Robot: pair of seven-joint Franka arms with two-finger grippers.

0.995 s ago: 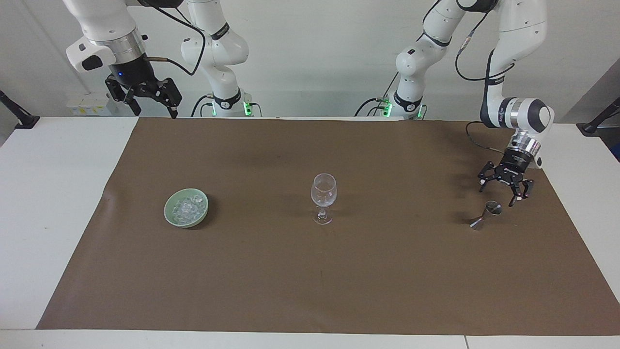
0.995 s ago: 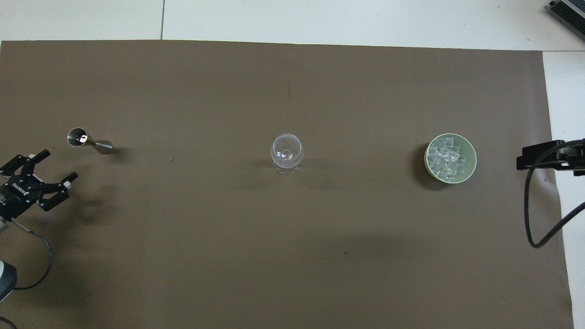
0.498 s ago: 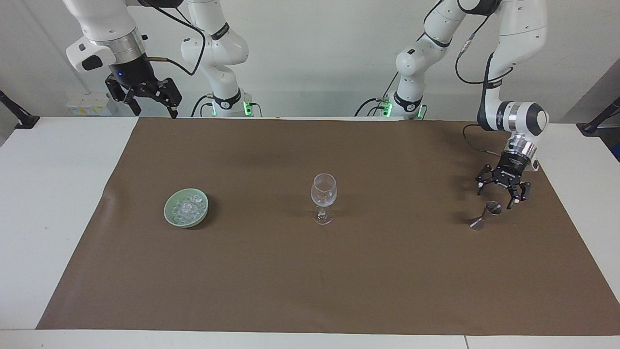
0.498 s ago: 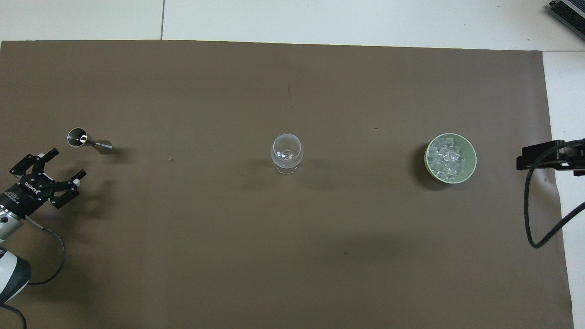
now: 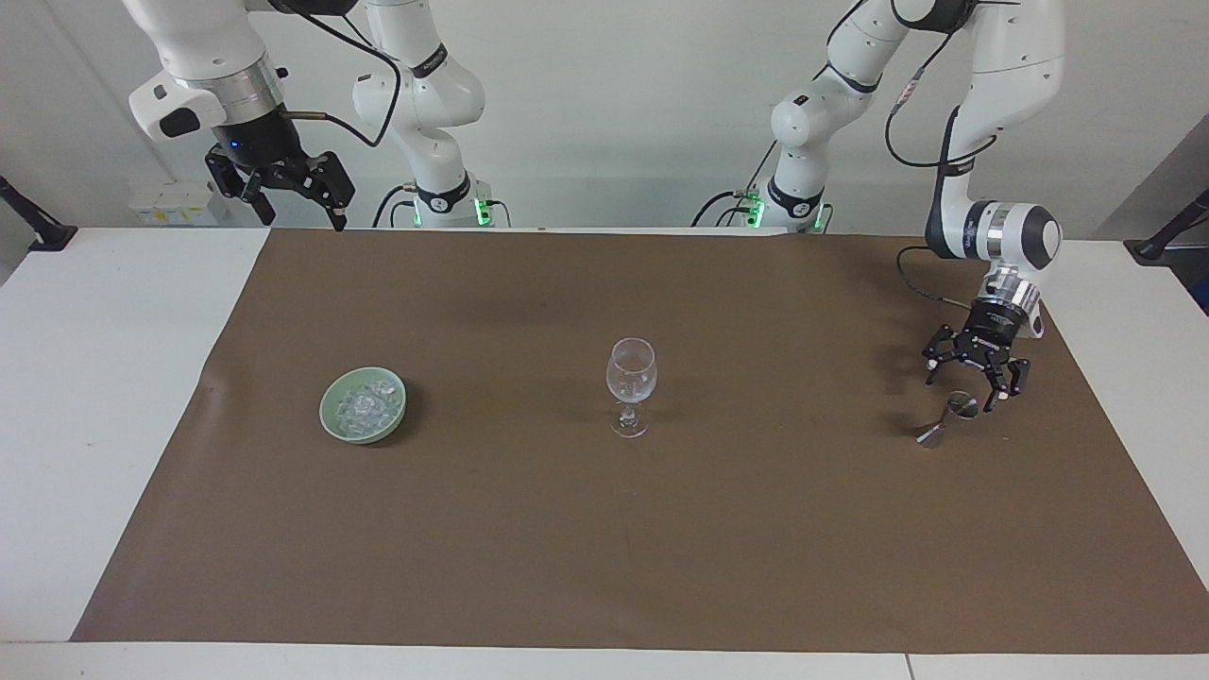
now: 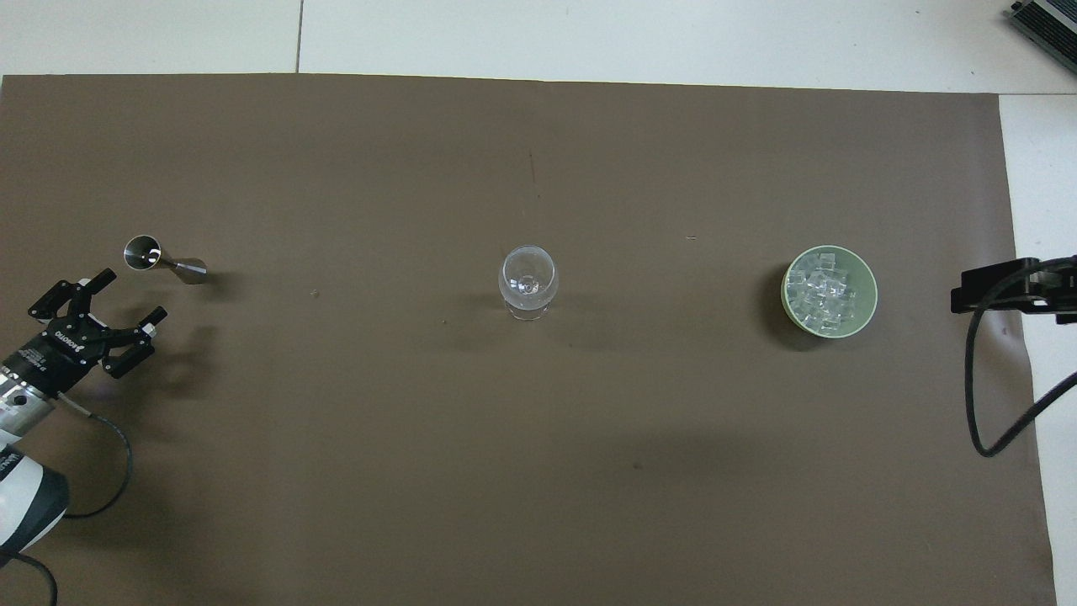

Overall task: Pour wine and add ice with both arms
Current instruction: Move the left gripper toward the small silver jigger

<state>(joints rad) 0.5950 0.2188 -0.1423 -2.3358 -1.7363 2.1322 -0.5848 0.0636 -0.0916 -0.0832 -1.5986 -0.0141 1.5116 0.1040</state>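
Left tool (image 5: 976,378) spread wide, poised beside the jigger (image 5: 947,419) for a grasp before pouring into the wine glass (image 5: 630,385). Right tool (image 5: 283,189) waiting high, open, toward the ice (image 5: 365,405) end.

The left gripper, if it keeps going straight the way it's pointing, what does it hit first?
Most likely the metal jigger. The open left gripper points down and away from the robots, hovering just beside the jigger's cup; depth is uncertain, so it could land on the brown mat beside it.
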